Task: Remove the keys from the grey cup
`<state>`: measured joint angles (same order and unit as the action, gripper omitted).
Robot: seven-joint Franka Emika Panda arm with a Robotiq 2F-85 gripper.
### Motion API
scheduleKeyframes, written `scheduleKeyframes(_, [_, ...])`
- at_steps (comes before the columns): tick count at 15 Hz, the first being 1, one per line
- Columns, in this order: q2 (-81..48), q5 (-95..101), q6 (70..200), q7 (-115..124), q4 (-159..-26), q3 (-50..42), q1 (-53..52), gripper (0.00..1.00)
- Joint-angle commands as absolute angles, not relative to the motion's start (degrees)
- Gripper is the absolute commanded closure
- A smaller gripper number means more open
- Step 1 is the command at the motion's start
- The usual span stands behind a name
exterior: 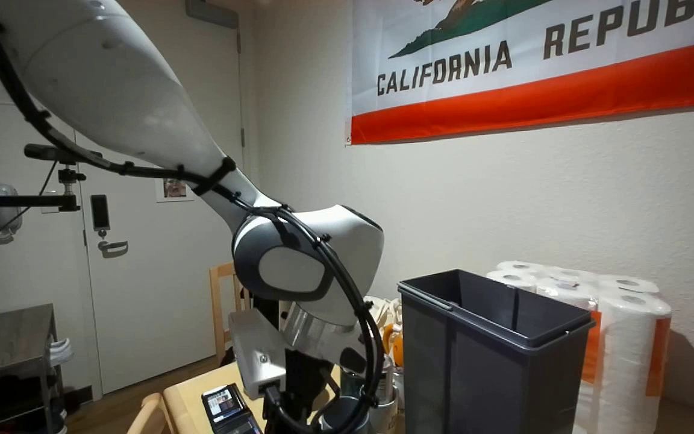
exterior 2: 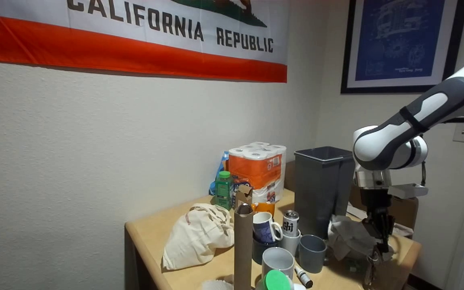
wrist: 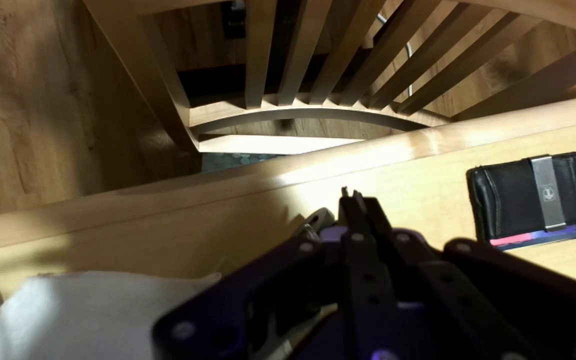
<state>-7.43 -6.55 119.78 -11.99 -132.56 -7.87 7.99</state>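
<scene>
Claw [wrist: 360, 204] closed, almost no gap, seems to pinch keys [exterior 2: 371, 266] at top; they hang below it, outside grey cup [exterior 2: 312, 254]. Keys probably light, hard, loosely joined: may swing, slip. Best hold firmly at top.

Grey cup [exterior 2: 311, 256] — black wallet [wrist: 518, 200]

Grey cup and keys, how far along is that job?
Looks done: the keys are clear of the grey cup. In hand: they dangle from the closed end effector, away from the cup. Left: probably just setting them down on the table and letting go.
</scene>
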Motion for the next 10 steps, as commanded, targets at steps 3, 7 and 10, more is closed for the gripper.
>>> scheduleKeyframes(3, [-14.7, -7.42, 124.82, -13.6, -130.38, -7.83, 10.2, 0.99])
scheduleKeyframes(7, [-17.68, -7.41, 127.9, -13.16, -129.4, -7.43, 11.04, 0.99])
scheduleKeyframes(10, [-19.32, -7.32, 128.94, -12.67, -128.52, -7.24, 11.23, 0.99])
